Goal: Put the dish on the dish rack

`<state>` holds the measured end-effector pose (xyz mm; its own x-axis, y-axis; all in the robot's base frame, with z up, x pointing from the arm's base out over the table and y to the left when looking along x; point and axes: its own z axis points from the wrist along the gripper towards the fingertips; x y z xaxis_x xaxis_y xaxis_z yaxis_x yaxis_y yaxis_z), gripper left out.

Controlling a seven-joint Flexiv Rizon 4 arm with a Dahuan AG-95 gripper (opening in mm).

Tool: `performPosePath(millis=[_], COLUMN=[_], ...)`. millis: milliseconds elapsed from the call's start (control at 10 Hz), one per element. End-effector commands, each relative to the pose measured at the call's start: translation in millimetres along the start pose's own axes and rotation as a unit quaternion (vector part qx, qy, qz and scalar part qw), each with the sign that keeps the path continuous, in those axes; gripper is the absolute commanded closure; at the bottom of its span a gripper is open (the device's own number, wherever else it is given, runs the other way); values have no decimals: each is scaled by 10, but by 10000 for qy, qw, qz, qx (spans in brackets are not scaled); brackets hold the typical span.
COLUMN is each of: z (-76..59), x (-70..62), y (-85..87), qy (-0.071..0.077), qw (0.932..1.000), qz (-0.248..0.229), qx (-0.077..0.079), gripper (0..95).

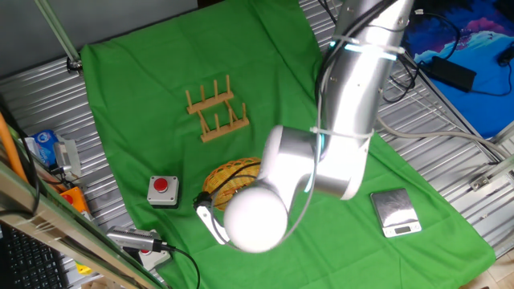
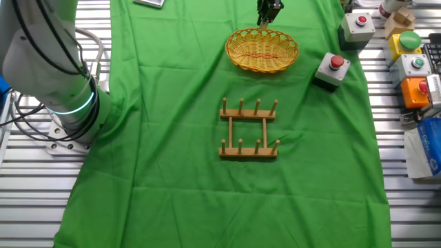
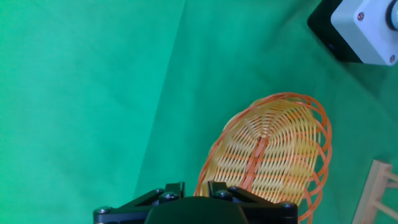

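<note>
The dish (image 2: 262,51) is a shallow yellow wicker basket-plate with an orange-red centre streak. It lies flat on the green cloth at the far side and is partly hidden by the arm in one fixed view (image 1: 233,178). My gripper (image 2: 269,21) stands at its far rim. In the hand view my gripper (image 3: 196,186) has its fingers close together with the dish (image 3: 273,155) rim between them. The dish rack (image 2: 249,129) is a small wooden rack with upright pegs. It stands in the middle of the cloth (image 1: 217,111), apart from the dish.
A grey box with a red button (image 2: 332,69) sits right of the dish (image 1: 163,191). A silver scale (image 1: 394,212) lies on the cloth's other side. More button boxes (image 2: 412,65) stand off the cloth. The arm's base (image 2: 65,103) is beside the cloth.
</note>
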<state>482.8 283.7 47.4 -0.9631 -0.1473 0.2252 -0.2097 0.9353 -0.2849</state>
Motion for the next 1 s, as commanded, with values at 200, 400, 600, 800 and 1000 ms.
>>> performPosePath(millis=[200,400,600,800,1000], z=[26,58,93,119,124], x=[-2,-8,-17,-27,-26], y=[-19,-53,-59,-50,-51], qy=[20,27,34,54,49], qw=[10000,10000,9999,9999,9999], qz=[-31,-34,-18,4,-56], qx=[73,79,98,115,124], gripper=[760,760,760,760,950])
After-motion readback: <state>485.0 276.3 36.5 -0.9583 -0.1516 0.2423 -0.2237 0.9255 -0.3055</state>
